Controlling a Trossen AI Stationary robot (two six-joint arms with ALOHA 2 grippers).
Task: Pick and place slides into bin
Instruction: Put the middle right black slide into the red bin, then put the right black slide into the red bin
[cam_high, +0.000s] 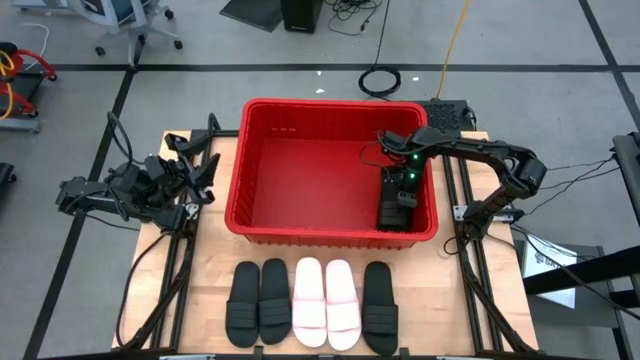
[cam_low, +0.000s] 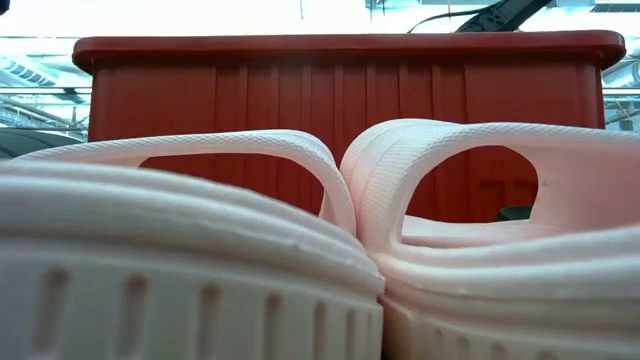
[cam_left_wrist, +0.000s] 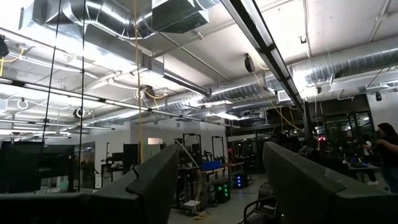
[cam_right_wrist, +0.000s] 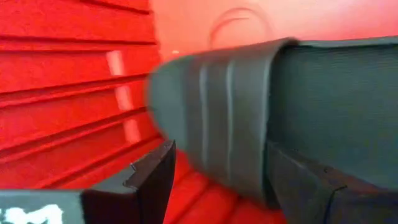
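The red bin (cam_high: 330, 103) stands at the table's far middle. It also fills the back of the low view (cam_low: 340, 60). My right gripper (cam_high: 398, 203) reaches down into the bin's right side. Its fingers are open, one on either side of a black slide (cam_right_wrist: 217, 118) that lies in the bin by the right wall. Five slides lie in a row near the table's front edge: two black (cam_high: 244, 300) (cam_high: 274, 298), two white (cam_high: 309, 300) (cam_high: 343, 302) and one black (cam_high: 379, 305). My left gripper (cam_high: 195, 170) waits open at the table's left, pointing up. My right gripper has its two fingers (cam_right_wrist: 152, 180) on either side of the black slide's ribbed strap (cam_right_wrist: 211, 130), coming slanting down toward the table's near side. The fingers stand close to the strap's sides. I cannot tell whether they touch it.
The bin's ribbed right wall (cam_right_wrist: 74, 74) is close beside my right gripper. The two white slides (cam_low: 200, 230) block most of the low view. Bare tabletop lies to the left of the bin and on both sides of the slide row.
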